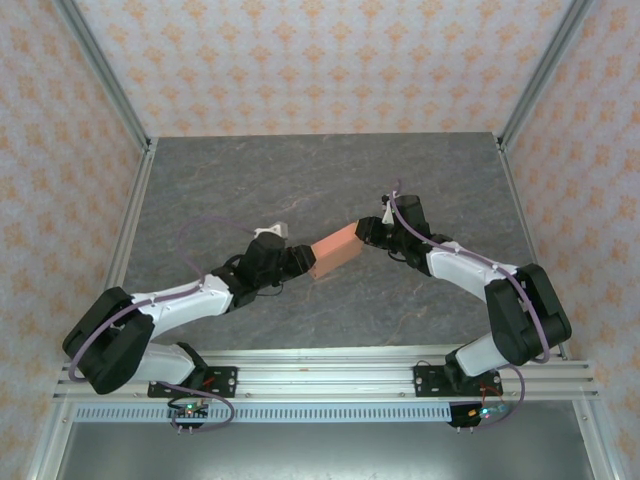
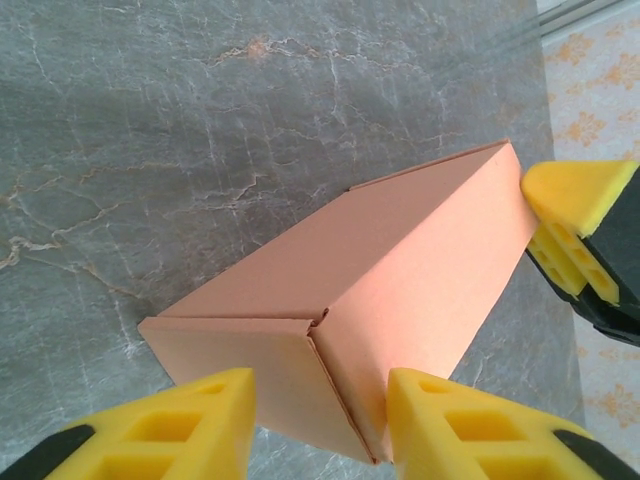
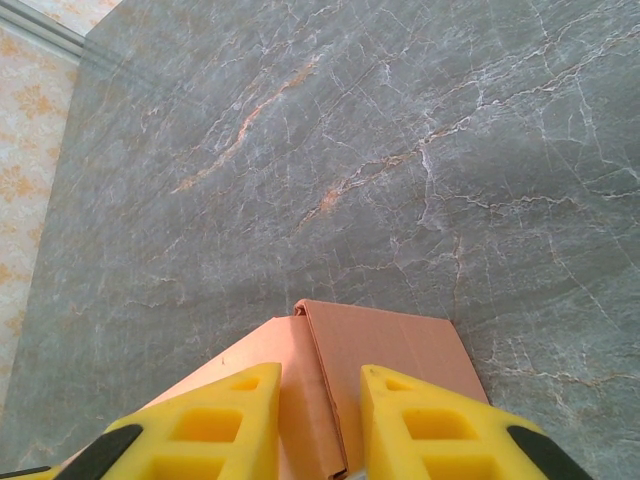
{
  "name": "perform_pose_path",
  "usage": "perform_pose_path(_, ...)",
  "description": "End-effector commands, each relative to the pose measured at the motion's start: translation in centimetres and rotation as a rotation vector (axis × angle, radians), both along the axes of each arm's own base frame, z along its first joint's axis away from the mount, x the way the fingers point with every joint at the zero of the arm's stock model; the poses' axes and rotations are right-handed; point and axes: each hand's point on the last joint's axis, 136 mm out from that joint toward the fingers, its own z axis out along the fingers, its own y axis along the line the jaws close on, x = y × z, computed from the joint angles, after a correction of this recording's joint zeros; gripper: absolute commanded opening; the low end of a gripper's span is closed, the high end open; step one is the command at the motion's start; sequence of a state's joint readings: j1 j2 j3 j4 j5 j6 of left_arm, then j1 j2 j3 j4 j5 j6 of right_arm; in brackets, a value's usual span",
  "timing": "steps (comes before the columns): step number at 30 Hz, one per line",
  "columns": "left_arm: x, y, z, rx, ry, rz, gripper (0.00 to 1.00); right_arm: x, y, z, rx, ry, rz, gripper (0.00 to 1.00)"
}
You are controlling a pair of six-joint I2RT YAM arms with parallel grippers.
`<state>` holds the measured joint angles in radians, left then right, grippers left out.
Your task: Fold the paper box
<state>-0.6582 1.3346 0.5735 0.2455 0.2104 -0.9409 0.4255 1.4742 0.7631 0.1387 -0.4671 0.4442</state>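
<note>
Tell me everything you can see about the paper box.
The paper box is a small salmon-orange box of thin card, folded up into a long rectangular shape with crisp creases and a flap seam at each end. It extends lengthwise between the two arms, near the middle of the grey marbled table. The right gripper presses against one end; the left gripper is at the other, though I cannot tell if it grips. Whether the box rests on the table or is lifted is unclear.

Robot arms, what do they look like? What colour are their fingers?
The left arm and right arm have white tubes between chunky black joints. A thin purple cable loops along each. The fingers are bright yellow blocks with hollow pockets.
</note>
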Motion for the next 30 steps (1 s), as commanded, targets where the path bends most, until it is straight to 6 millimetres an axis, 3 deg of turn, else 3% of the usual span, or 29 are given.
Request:
perform_pose_path(1, -1.0, 1.3, -3.4, 0.034, 0.078, 0.031, 0.35, -2.5, -1.2, -3.7, -0.092, 0.135, -0.007, 0.24)
perform_pose_path(7, -1.2, 2.6, -5.1, 0.040, 0.100, 0.075, 0.29, -3.2, -1.4, -4.6, -0.084, 0.156, -0.017, 0.23)
perform_pose_path(15, 2.2, 3.4, -3.7, 0.073, 0.051, 0.064, 0.28, -2.9, -0.7, -2.0, 0.082, 0.117, -0.098, 0.21)
perform_pose_path(20, 4.2, 3.5, -3.4, 0.115, 0.040, 0.029, 0.29, -3.3, -0.3, -1.4, 0.110, 0.110, -0.100, 0.21)
perform_pose_path(30, 3.7, 2.8, -3.1, 0.124, 0.032, -0.048, 0.29, -4.2, -0.7, -2.5, 0.009, 0.139, -0.034, 0.26)
